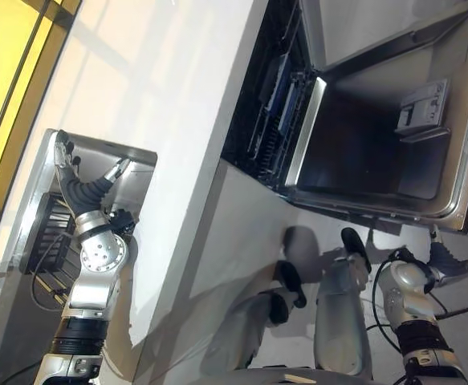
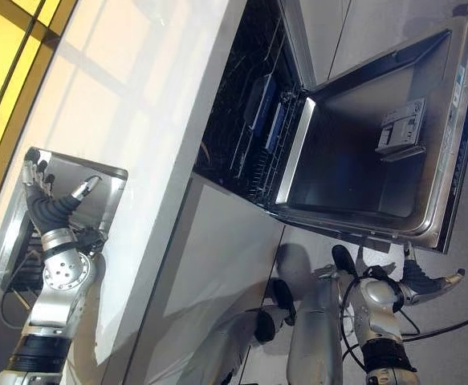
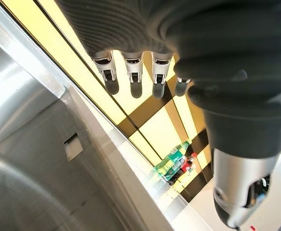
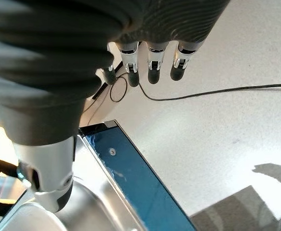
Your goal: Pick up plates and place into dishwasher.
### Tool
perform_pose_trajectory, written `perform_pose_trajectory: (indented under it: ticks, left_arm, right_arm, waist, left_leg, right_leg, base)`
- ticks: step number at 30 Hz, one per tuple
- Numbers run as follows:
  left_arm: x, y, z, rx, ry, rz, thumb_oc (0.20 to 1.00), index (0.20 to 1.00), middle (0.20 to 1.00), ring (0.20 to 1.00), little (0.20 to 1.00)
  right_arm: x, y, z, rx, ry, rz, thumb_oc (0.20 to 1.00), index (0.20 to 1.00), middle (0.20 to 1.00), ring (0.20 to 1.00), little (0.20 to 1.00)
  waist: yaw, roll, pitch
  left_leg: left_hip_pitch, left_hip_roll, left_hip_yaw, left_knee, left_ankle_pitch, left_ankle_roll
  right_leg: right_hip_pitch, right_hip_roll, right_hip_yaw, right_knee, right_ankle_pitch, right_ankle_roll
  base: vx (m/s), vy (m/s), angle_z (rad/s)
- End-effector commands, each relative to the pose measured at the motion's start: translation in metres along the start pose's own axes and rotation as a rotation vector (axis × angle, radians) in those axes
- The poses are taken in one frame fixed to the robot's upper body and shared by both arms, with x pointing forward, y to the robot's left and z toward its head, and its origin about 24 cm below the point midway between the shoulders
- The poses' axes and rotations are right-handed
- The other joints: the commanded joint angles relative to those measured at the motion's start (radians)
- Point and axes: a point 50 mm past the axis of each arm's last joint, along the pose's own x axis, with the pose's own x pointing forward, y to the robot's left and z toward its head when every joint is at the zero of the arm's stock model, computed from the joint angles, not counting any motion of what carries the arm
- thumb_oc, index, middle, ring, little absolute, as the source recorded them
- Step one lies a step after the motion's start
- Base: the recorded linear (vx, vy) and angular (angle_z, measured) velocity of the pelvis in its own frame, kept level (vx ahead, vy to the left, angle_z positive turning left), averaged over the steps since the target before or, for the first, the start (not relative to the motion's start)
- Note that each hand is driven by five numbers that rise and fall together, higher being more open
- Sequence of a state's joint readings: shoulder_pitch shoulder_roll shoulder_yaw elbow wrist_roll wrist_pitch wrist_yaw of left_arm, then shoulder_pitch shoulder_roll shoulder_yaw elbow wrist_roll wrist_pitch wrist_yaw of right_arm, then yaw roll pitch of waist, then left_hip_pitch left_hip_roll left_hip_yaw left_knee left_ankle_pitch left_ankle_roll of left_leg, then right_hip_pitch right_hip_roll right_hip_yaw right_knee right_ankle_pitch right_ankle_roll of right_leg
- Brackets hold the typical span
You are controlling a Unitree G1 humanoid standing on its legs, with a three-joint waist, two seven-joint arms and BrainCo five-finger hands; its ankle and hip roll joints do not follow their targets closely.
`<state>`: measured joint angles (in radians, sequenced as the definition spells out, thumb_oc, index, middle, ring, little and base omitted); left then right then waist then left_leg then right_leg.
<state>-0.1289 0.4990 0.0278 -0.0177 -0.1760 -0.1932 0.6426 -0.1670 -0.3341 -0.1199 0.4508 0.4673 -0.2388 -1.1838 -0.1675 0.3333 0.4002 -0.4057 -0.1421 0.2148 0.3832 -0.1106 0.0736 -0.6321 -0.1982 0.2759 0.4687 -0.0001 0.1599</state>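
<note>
- Risk, as I judge it: the left hand [image 1: 85,186] reaches over the stainless-steel sink [image 1: 141,164] sunk into the white worktop [image 1: 149,96], well apart from the open dishwasher [image 1: 354,136]; a plate lifted from there has a long carry and could knock the sink rim or the worktop edge.
- A second risk: the lowered steel dishwasher door [image 1: 378,152] lies just beside the right hand [image 1: 458,263], which could bump its edge.
- Left fingers [image 3: 133,77] are straight and spread, holding nothing.
- Right fingers [image 4: 152,65] hang relaxed, empty, above the floor.
- Plates: dark, upright shapes stand in the dishwasher rack [image 1: 278,108]; I cannot make out a plate in the sink.
</note>
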Motion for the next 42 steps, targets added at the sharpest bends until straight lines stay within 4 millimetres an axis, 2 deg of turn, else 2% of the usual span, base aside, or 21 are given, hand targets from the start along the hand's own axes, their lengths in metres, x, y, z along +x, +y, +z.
perform_pose_trajectory:
  ticks: [1,5,8,10,14,15,20,26,31,37,42]
  left_arm:
    - [-0.025,-0.030,0.008,-0.155,0.005,-0.094,1.000,1.000,1.000,1.000,1.000]
    - [-0.026,-0.033,0.010,-0.174,0.002,-0.120,1.000,1.000,1.000,1.000,1.000]
    - [-0.028,-0.035,0.014,-0.177,-0.014,-0.136,1.000,1.000,1.000,1.000,1.000]
    - [-0.029,-0.034,0.016,-0.177,-0.024,-0.142,1.000,1.000,1.000,1.000,1.000]
    - [-0.026,-0.032,0.018,-0.173,-0.038,-0.142,1.000,1.000,1.000,1.000,1.000]
    - [-0.024,-0.032,0.019,-0.169,-0.043,-0.141,1.000,1.000,1.000,1.000,1.000]
    - [-0.015,-0.034,0.022,-0.149,-0.057,-0.127,1.000,1.000,1.000,1.000,1.000]
    - [-0.007,-0.030,0.021,-0.141,-0.052,-0.117,1.000,1.000,1.000,1.000,1.000]
    - [-0.004,-0.023,0.021,-0.137,-0.059,-0.108,1.000,1.000,1.000,1.000,1.000]
    - [0.002,-0.014,0.020,-0.127,-0.061,-0.097,1.000,1.000,1.000,1.000,1.000]
    - [0.005,-0.007,0.019,-0.081,-0.087,-0.099,1.000,1.000,1.000,1.000,1.000]
  right_arm:
    - [0.005,0.020,0.050,0.272,-0.081,-0.024,1.000,1.000,1.000,1.000,1.000]
    - [-0.003,0.044,0.073,0.379,-0.108,0.091,1.000,1.000,1.000,1.000,1.000]
    - [-0.015,0.068,0.092,0.444,-0.115,0.334,1.000,1.000,1.000,1.000,1.000]
    - [-0.030,0.089,0.103,0.444,-0.089,0.582,1.000,1.000,1.000,1.000,1.000]
    - [-0.049,0.107,0.109,0.461,-0.053,0.929,1.000,1.000,1.000,1.000,1.000]
    - [-0.059,0.110,0.113,0.469,-0.089,1.056,1.000,1.000,1.000,1.000,1.000]
    - [-0.083,0.117,0.133,0.496,-0.174,1.368,1.000,1.000,1.000,1.000,1.000]
    - [-0.112,0.116,0.161,0.518,-0.321,1.576,1.000,1.000,1.000,1.000,1.000]
    - [-0.130,0.113,0.167,0.495,-0.370,1.725,1.000,1.000,1.000,1.000,1.000]
    - [-0.138,0.113,0.160,0.444,-0.341,1.798,1.000,1.000,1.000,1.000,1.000]
    - [-0.136,0.107,0.138,0.435,-0.293,1.785,1.000,1.000,1.000,1.000,1.000]
  waist:
    - [-0.009,0.112,0.098]
    - [-0.002,0.135,0.113]
    - [0.011,0.145,0.120]
    - [0.022,0.146,0.120]
    - [0.033,0.132,0.120]
    - [0.037,0.121,0.120]
    - [0.041,0.087,0.120]
    - [0.051,0.057,0.120]
    - [0.069,0.019,0.120]
    - [0.112,-0.047,0.090]
    - [0.163,-0.137,0.035]
  left_leg:
    - [-0.075,-0.054,-0.096,0.133,-0.033,-0.012]
    - [-0.114,-0.064,-0.088,0.163,-0.037,-0.013]
    - [-0.144,-0.074,-0.092,0.183,-0.036,-0.014]
    - [-0.164,-0.079,-0.097,0.190,-0.032,-0.017]
    - [-0.194,-0.076,-0.096,0.204,-0.028,-0.019]
    - [-0.203,-0.073,-0.094,0.206,-0.025,-0.018]
    - [-0.213,-0.064,-0.102,0.197,-0.012,-0.021]
    - [-0.194,-0.059,-0.125,0.162,0.008,-0.029]
    - [-0.143,-0.054,-0.151,0.108,0.031,-0.040]
    - [-0.064,-0.049,-0.208,0.062,0.044,-0.048]
    - [0.021,-0.026,-0.274,-0.007,0.059,-0.044]
  right_leg:
    - [-0.035,0.020,-0.041,0.176,-0.056,-0.148]
    - [-0.076,0.023,-0.037,0.231,-0.078,-0.158]
    - [-0.111,0.024,-0.040,0.267,-0.093,-0.166]
    - [-0.133,0.025,-0.045,0.281,-0.098,-0.170]
    - [-0.167,0.026,-0.053,0.294,-0.100,-0.171]
    - [-0.176,0.026,-0.063,0.295,-0.099,-0.169]
    - [-0.182,0.029,-0.083,0.272,-0.089,-0.161]
    - [-0.149,0.038,-0.102,0.222,-0.074,-0.150]
    - [-0.065,0.035,-0.124,0.131,-0.049,-0.139]
    - [0.067,0.021,-0.149,0.012,-0.018,-0.125]
    - [0.212,0.003,-0.191,-0.112,0.012,-0.114]
  base:
    - [-0.01,-0.054,0.02]
    - [-0.01,-0.045,0.00]
    - [-0.02,-0.053,0.08]
    - [-0.02,-0.042,0.03]
    - [-0.02,-0.044,-0.10]
    - [-0.02,-0.061,-0.18]
    - [-0.02,-0.052,-0.19]
    - [0.00,-0.011,-0.04]
    - [0.00,0.007,-0.10]
    - [0.02,-0.025,0.05]
    - [0.05,-0.097,0.26]
